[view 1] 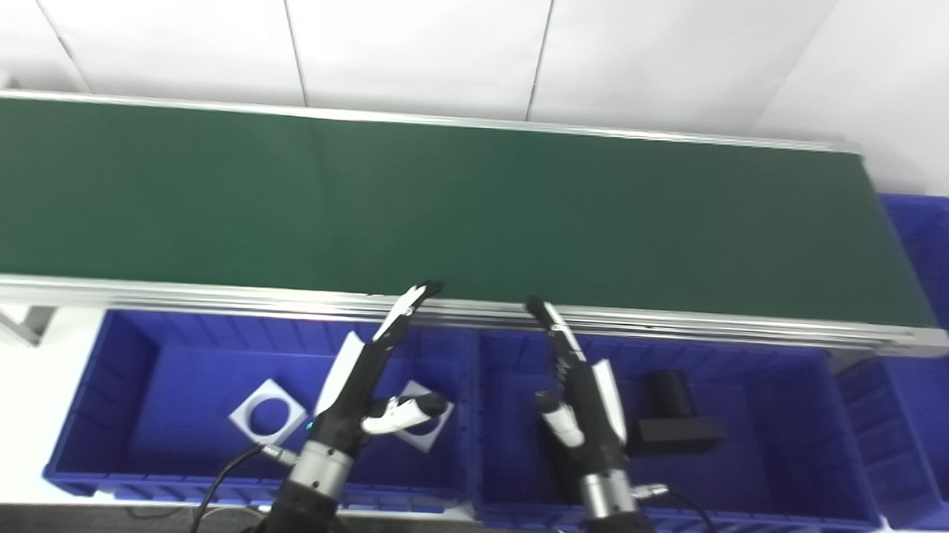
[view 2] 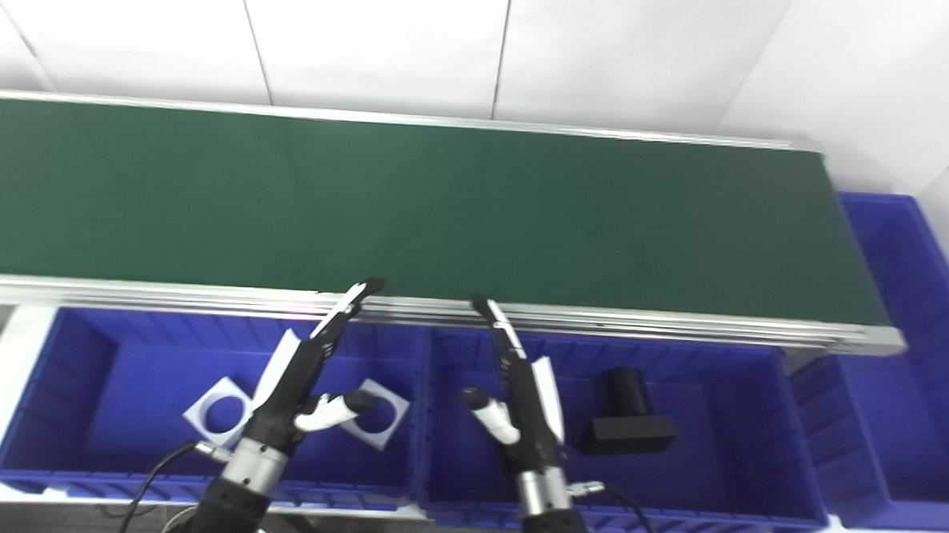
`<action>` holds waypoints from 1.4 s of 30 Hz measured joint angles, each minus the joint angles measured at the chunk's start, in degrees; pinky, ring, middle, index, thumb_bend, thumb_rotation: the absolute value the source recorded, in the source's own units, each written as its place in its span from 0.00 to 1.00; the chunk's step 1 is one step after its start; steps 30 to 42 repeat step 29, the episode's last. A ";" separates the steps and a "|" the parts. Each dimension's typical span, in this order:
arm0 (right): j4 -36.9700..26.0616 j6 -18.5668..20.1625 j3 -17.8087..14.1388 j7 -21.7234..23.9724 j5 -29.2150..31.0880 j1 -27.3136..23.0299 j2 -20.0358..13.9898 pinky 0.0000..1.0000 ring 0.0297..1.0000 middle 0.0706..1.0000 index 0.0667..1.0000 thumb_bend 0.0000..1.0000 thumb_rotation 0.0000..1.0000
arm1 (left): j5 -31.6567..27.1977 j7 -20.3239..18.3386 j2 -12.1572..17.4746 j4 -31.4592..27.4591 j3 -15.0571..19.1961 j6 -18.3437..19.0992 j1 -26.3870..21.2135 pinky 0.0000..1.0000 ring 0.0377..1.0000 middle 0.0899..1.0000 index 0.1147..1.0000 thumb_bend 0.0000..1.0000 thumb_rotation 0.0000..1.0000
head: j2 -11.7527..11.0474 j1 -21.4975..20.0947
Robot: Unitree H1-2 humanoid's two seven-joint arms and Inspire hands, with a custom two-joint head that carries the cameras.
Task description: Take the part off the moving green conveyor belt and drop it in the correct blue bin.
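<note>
You see the green conveyor belt (view 1: pixel 445 209) running across the whole width of the view, with its metal frame (view 1: pixel 680 319) along the near edge, and on the visible belt surface no part lies. Your left hand (view 1: pixel 366 374) hovers above the left blue bin (view 1: pixel 118 347), with its fingers (view 1: pixel 409 300) stretched straight and reaching to the near rail of the conveyor; the thumb (view 1: pixel 408 412) stands out to the side, so the hand is spread and holds nothing. Your right hand (view 1: pixel 585 391) is in the same posture above the middle blue bin (view 1: pixel 794 473): long fingers (view 1: pixel 548 318) extended toward the rail, thumb (view 1: pixel 556 414) apart, nothing in the grasp. The two hands are near each other, on either side of the wall between these two bins. In the left bin you find two flat grey square plates with a round hole, one (view 1: pixel 269 411) lying free on the floor of the bin and the second (view 1: pixel 427 425) partly hidden behind the left thumb. In the middle bin a black part (view 1: pixel 672 419), a cylinder on a flat base, rests just to the right of your right hand, not touching it. A third blue bin (view 1: pixel 935 263) stands at the right end of the belt.
</note>
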 measured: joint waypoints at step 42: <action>-0.14 0.00 1.37 -1.49 -2.32 -0.33 2.44 1.00 0.99 0.96 0.93 1.00 0.95 | -6.70 -3.12 4.23 0.71 -1.79 -0.03 -2.12 1.00 1.00 0.99 0.93 0.93 0.87 | 5.80 -12.74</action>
